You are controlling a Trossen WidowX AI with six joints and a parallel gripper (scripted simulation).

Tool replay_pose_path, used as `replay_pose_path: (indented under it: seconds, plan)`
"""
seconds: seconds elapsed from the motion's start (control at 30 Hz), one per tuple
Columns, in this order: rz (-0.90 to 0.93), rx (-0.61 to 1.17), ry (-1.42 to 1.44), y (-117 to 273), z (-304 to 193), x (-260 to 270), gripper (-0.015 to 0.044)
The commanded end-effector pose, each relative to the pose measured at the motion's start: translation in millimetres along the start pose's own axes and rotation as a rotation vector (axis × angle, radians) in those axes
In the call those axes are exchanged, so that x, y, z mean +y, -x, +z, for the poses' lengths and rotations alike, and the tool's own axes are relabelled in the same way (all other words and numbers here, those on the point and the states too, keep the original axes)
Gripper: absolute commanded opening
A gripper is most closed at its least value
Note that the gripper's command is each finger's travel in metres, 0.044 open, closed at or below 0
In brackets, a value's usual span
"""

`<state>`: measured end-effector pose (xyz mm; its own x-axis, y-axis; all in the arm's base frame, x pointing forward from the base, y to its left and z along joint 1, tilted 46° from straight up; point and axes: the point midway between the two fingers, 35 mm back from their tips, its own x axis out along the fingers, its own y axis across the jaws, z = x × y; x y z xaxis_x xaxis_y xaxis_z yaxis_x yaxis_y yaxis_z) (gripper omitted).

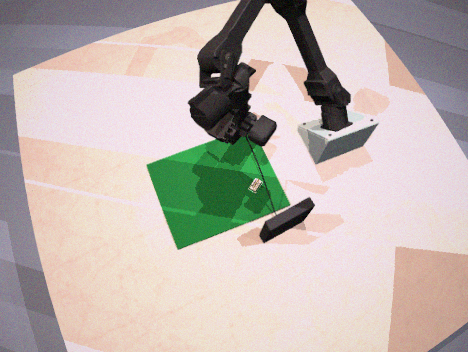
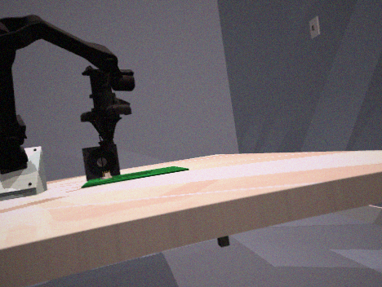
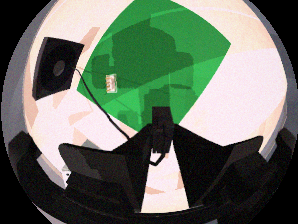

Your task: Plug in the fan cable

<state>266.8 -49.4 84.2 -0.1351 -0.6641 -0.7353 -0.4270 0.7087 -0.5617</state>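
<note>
The green board (image 1: pixel 170 220) (image 2: pixel 155 171) (image 3: pixel 200 40) lies flat on the table. The small white four-pin header (image 1: pixel 255 185) (image 2: pixel 106 174) (image 3: pixel 111 83) stands near one edge of it, with nothing on its pins. The black fan (image 1: pixel 287 220) (image 2: pixel 91 156) (image 3: pixel 47 80) stands beside the board. Its thin dark cable (image 1: pixel 261 167) (image 3: pixel 101 111) runs to my gripper. My gripper (image 3: pixel 161 128) (image 2: pixel 108 143) is shut on the black plug (image 3: pixel 162 117), which shows between the fingertips in the wrist view. It is held above the board, off to one side of the header. In the top view the arm hides the fingertips.
The arm's light grey base block (image 1: pixel 345 142) (image 2: pixel 24 183) stands to the right of the board in the top view and at the left in the exterior view. The arm's shadow falls across the board. The fan stands close to the header's side of the board.
</note>
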Motion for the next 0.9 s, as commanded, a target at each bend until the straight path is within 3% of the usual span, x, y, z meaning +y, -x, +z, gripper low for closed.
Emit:
replay_pose_path:
  seconds: [0.0, 0.87]
  plan:
    - [0.045, -0.024, -0.004, -4.4, -2.5, 1.5, 0.0000]
    - [0.341, -0.266, -0.044, -33.5, -10.1, 17.1, 0.0000]
